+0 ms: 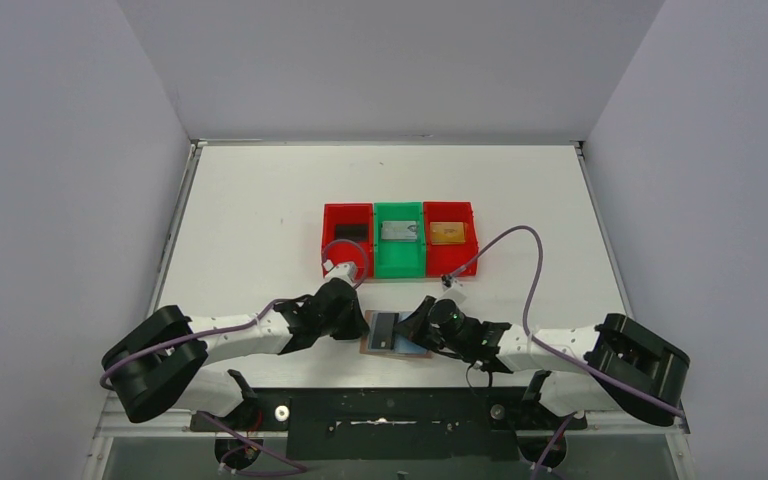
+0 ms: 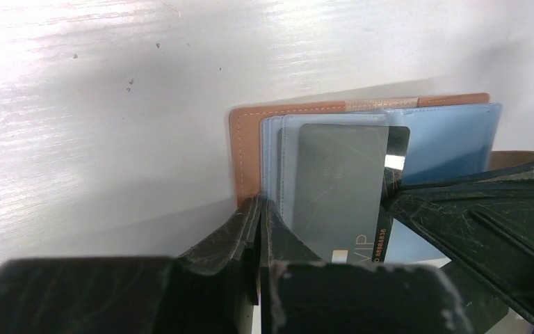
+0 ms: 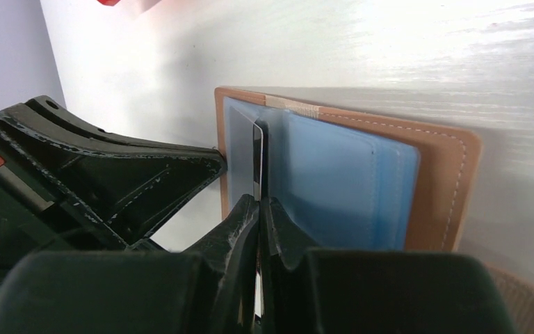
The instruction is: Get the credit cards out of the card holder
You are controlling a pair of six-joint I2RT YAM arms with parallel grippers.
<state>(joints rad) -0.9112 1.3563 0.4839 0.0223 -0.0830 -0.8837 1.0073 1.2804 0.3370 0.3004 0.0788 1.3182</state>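
Observation:
The card holder (image 1: pixel 371 346) lies open on the table near the arms, tan leather (image 2: pixel 245 139) outside with pale blue pockets (image 3: pixel 348 181) inside. A dark grey credit card (image 2: pixel 341 181) marked VIP sticks partly out of a pocket. My left gripper (image 2: pixel 259 200) is shut on the card holder's left side edge. My right gripper (image 3: pixel 259 200) is shut on the card's edge (image 3: pixel 257 156), which shows edge-on between the fingertips. In the top view the right gripper (image 1: pixel 409 325) sits over the wallet's right side.
Three bins stand in a row behind the wallet: a red bin (image 1: pixel 332 240) with a black card, a green bin (image 1: pixel 400 262) with a silver card, a red bin (image 1: pixel 468 240) with a gold card. Purple cables loop over both arms.

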